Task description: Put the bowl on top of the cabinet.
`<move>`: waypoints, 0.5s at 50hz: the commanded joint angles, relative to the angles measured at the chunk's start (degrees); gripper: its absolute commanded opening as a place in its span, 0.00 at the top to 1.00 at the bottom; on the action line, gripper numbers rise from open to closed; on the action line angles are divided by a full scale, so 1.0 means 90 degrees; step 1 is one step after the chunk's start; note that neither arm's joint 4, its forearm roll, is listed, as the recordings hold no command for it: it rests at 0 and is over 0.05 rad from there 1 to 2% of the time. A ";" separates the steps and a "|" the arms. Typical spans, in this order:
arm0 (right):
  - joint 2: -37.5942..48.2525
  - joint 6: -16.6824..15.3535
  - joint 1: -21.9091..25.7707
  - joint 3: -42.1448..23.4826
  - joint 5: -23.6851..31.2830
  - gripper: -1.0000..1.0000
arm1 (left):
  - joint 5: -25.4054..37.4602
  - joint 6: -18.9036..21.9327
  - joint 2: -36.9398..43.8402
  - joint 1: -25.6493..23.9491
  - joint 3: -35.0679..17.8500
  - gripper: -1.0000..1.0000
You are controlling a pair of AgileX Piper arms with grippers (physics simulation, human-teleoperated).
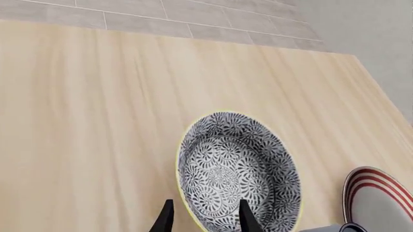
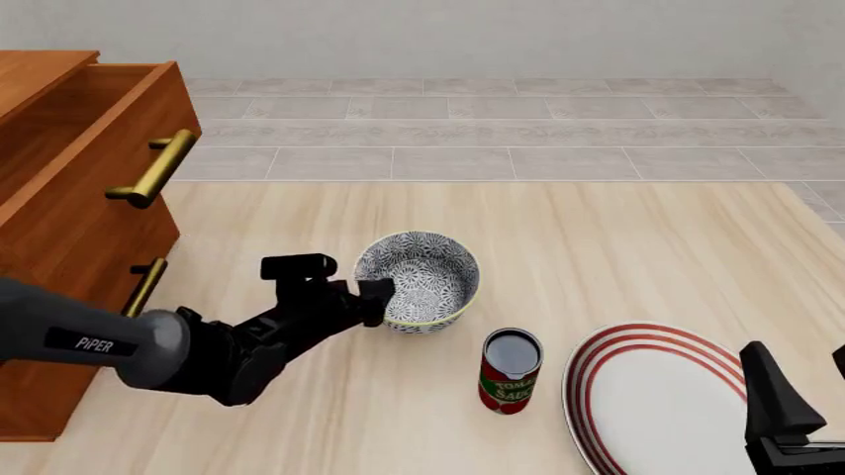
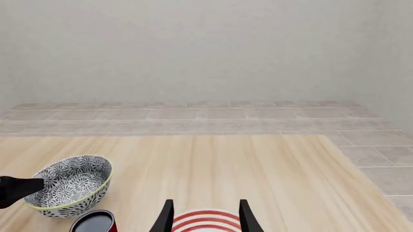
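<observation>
Your left gripper point(image 2: 376, 297) is at the near-left rim of the bowl point(image 2: 420, 280). In the left wrist view the two dark fingers point(image 1: 247, 218) stand apart, one outside the pale rim and one over the inside of the bowl, so the rim lies between them. The jaws are not closed on it; whether a finger already touches the rim, I cannot tell.

The bowl stands upright on the table point(image 2: 634, 257), about in the middle of it, and well apart from the cabinet point(image 2: 66, 198). The cabinet is at the left edge of the front view. Its upper drawer is pulled out, and a gold bar handle point(image 2: 156, 168) sticks out toward the table.

A tomato sauce can point(image 2: 510, 370) stands upright near the bowl, on your side of it. Just right of the can lies the white plate with red rings point(image 2: 660, 396).

Your right gripper point(image 3: 205, 215) is above the near part of the plate with its fingers spread, holding nothing.
</observation>
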 commanded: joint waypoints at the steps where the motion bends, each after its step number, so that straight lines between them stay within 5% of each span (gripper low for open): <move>1: 0.0001 -0.0002 -0.0004 0.0001 0.0001 0.00 | 0.0029 0.0004 0.0007 0.0000 -0.0030 0.00; 13: -0.0003 0.0005 -0.0007 0.0001 0.0004 0.00 | 0.0059 0.0013 0.0057 -0.0019 -0.0083 0.00; 14: -0.0003 0.0004 -0.0005 0.0001 0.0003 0.00 | 0.0058 0.0012 0.0056 -0.0023 -0.0084 1.00; 25: -0.0003 0.0015 -0.0015 -0.0012 0.0008 0.00 | 0.0052 0.0050 0.0079 -0.0007 -0.0082 1.00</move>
